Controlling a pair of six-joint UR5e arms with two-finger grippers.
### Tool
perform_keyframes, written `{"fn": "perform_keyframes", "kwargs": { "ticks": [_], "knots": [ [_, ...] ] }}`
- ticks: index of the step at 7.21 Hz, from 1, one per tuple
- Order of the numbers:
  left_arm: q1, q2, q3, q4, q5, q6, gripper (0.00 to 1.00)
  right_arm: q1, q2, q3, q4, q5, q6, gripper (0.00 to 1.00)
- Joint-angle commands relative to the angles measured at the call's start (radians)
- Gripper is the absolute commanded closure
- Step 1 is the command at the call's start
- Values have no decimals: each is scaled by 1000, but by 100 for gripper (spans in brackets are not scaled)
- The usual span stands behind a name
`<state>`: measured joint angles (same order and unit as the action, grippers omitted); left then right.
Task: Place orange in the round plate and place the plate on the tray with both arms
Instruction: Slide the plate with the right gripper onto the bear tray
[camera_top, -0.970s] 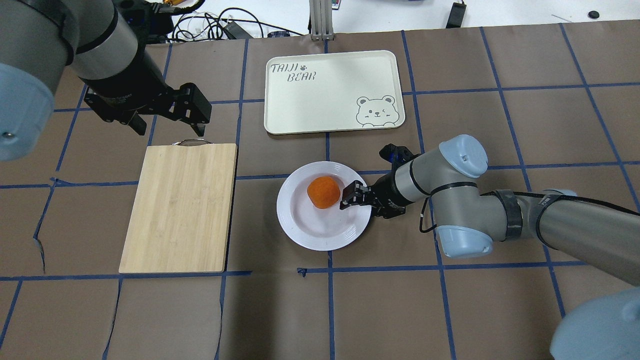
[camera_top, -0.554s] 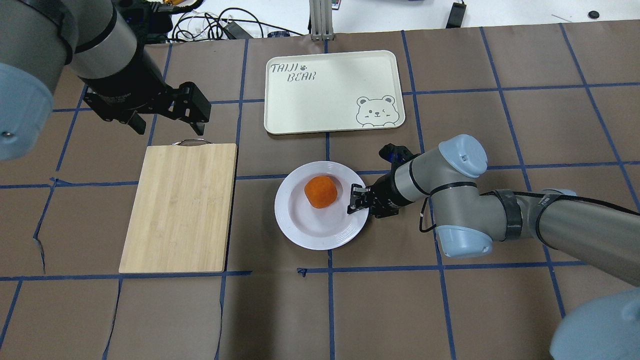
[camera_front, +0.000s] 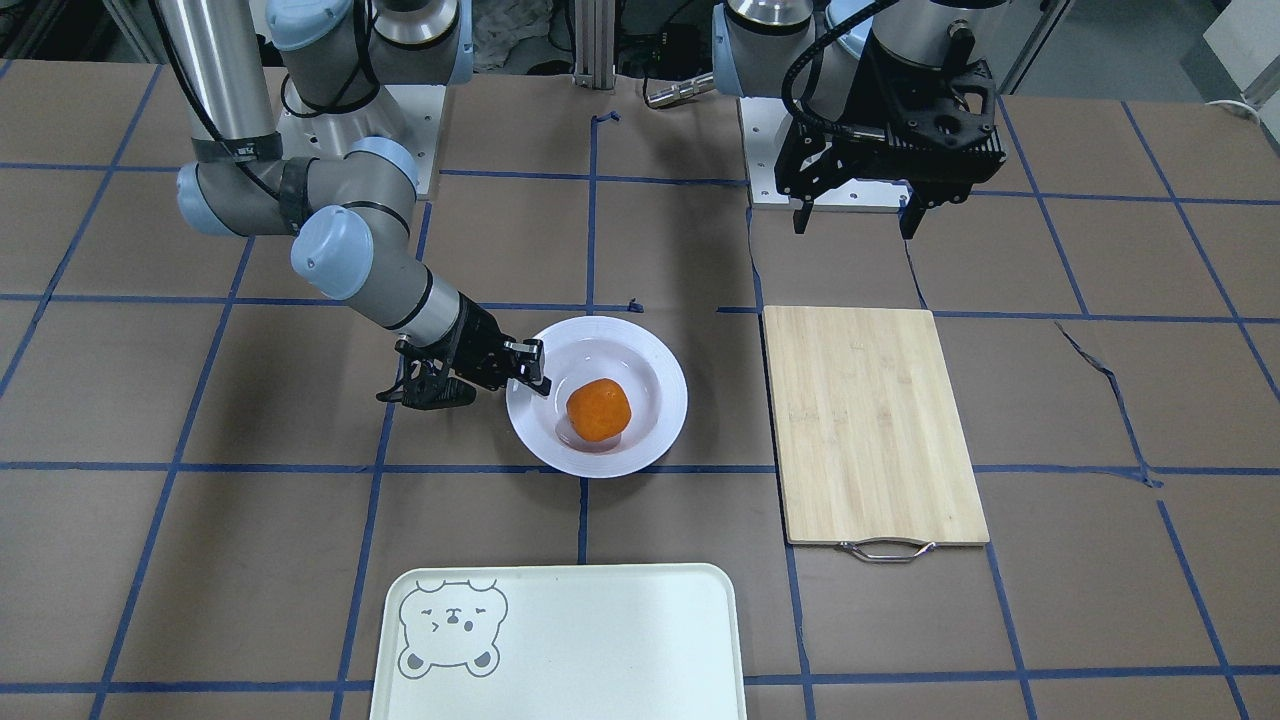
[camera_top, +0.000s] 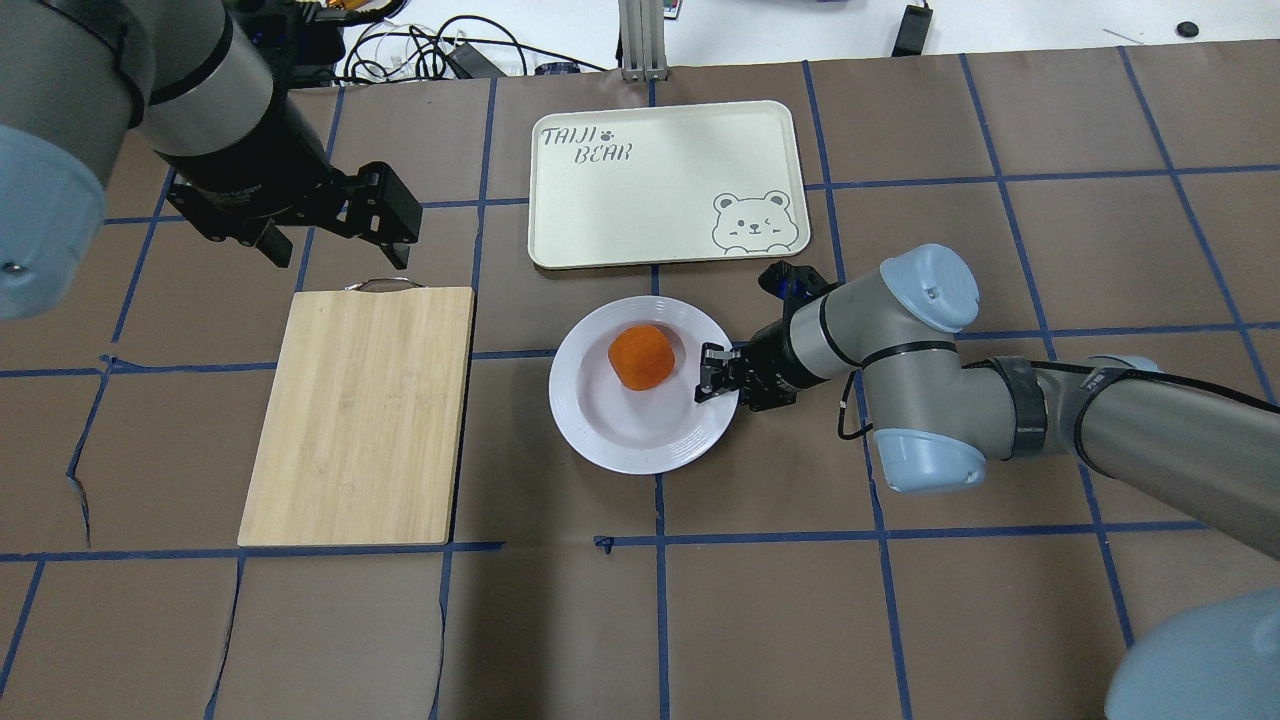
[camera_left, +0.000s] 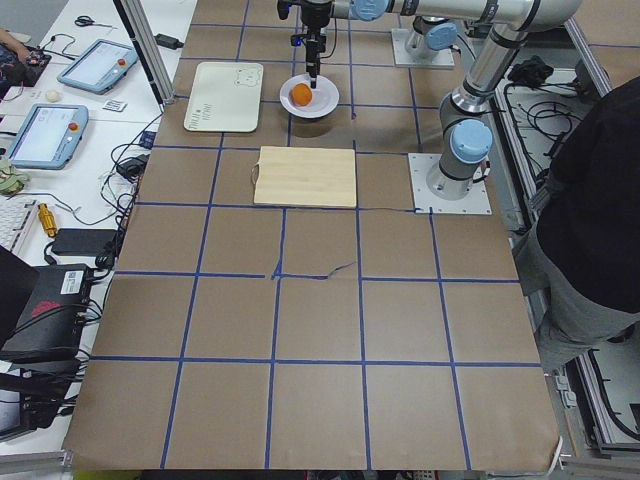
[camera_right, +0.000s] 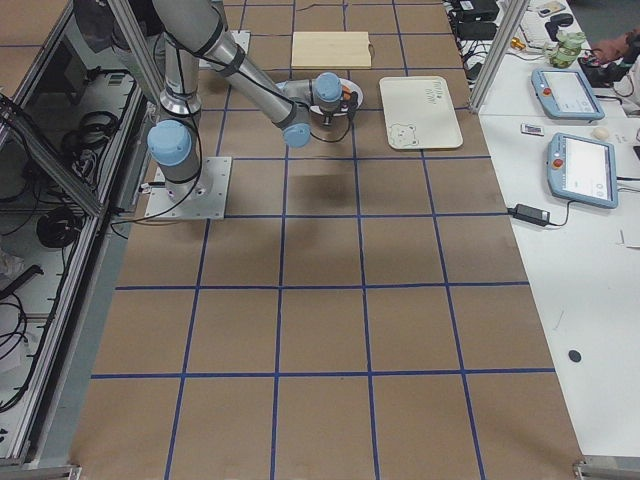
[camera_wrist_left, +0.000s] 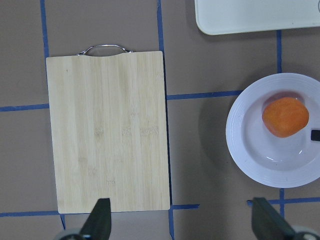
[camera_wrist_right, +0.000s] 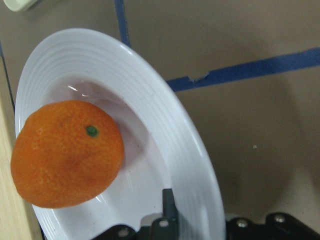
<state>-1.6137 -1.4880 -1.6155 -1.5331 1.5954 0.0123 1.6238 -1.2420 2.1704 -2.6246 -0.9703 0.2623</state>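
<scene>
Orange (camera_top: 641, 356): sits in the sunken centre of the round plate (camera_top: 620, 425), towards the side nearest the tray (camera_top: 660, 190). In the right wrist view its small green stem mark faces up.
Round plate: glossy white, on the brown counter (camera_top: 900, 620) between the cutting board (camera_top: 360, 415) and the right arm. It is near the tray's long edge but apart from it. Whether it is lifted off the counter cannot be told.
Tray: pale, rectangular, flat on the counter, with nothing on it. The grey bear face is in the corner closest to the right arm.
Right hand (camera_top: 708, 375): narrowed onto the plate's rim on the side away from the cutting board. The right wrist view shows one black finger (camera_wrist_right: 170, 212) lying over the top of the rim; the finger beneath is hidden by the plate. The orange is just beside it, not touched.
Left hand (camera_top: 340, 262): spread wide and holding nothing, hanging above the counter by the metal-handle end of the cutting board, well apart from the plate.
Cutting board: bamboo, flat, bare, its handle pointing away from the robot.
Person (camera_left: 590, 230): in dark clothing, partly in view at the counter's edge in the exterior left view.
</scene>
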Motion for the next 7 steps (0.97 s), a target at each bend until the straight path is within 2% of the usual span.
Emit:
{"fn": "perform_keyframes", "kwargs": {
  "ticks": [1, 2, 3, 5, 7],
  "knots": [
    [0, 0, 0, 1, 0, 0, 0, -11, -1, -52, 3, 4, 6, 96],
    [0, 0, 0, 1, 0, 0, 0, -15, 15, -116, 9, 1, 14, 96],
    [0, 0, 0, 1, 0, 0, 0, -15, 63, -218, 38, -1, 69, 95],
    [0, 0, 0, 1, 0, 0, 0, -15, 241, -508, 160, -2, 80, 95],
    [0, 0, 0, 1, 2, 0, 0, -15, 369, -758, 269, -14, 144, 94]
  ]
}}
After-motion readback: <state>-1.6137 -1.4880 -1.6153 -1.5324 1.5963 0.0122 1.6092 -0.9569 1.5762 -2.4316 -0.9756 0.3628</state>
